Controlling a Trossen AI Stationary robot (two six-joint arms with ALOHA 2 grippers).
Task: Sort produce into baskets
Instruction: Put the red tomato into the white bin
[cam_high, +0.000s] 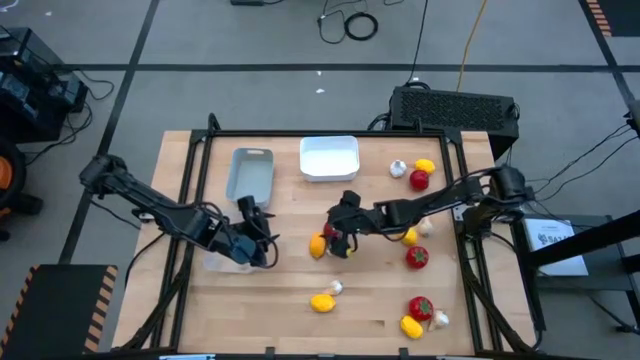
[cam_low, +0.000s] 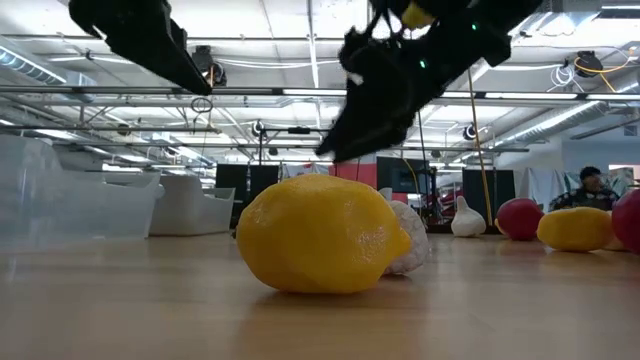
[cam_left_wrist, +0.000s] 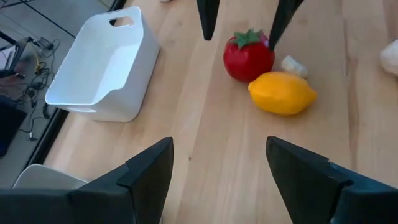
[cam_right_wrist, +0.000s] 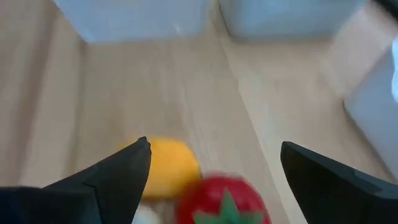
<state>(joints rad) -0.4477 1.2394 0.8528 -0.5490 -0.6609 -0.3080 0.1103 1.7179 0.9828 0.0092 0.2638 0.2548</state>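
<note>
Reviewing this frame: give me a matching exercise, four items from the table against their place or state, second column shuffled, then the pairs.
Items:
1. white basket
2. grey basket
3. right gripper
4. black box

Places or states:
A. off the table's far right corner
B. open above a red fruit and a yellow fruit at mid-table
C. far edge, near the middle
D. far edge, left of the white one

Pairs: 1-C, 2-D, 3-B, 4-A
</note>
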